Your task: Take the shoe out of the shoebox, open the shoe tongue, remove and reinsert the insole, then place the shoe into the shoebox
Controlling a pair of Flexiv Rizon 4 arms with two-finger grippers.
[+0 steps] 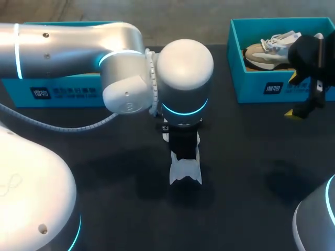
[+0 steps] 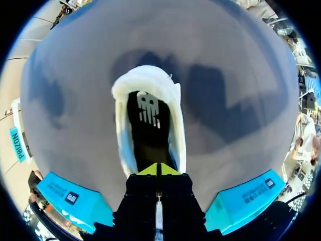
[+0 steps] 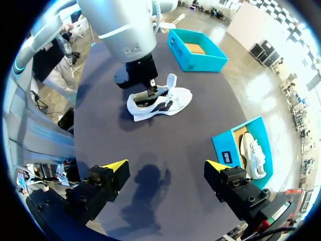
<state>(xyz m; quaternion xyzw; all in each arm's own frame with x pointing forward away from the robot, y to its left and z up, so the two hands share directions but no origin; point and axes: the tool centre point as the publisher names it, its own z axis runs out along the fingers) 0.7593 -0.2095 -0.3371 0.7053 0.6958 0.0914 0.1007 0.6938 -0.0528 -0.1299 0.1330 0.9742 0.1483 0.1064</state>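
Item one: white shoe (image 1: 186, 172), at the middle of the table, directly under my left gripper (image 2: 158, 169). The tips were pressed together at the rim of the shoe's opening, over the dark insole (image 2: 148, 130); I could not tell whether they nipped its edge. I judged the shoe light, its upper soft, the insole thin and floppy; best held by the collar.
Item two: right gripper (image 3: 165, 166), spread and empty, near the right edge.
Item three: shoebox (image 1: 261, 86), far right corner, holding a second shoe (image 1: 264, 52).
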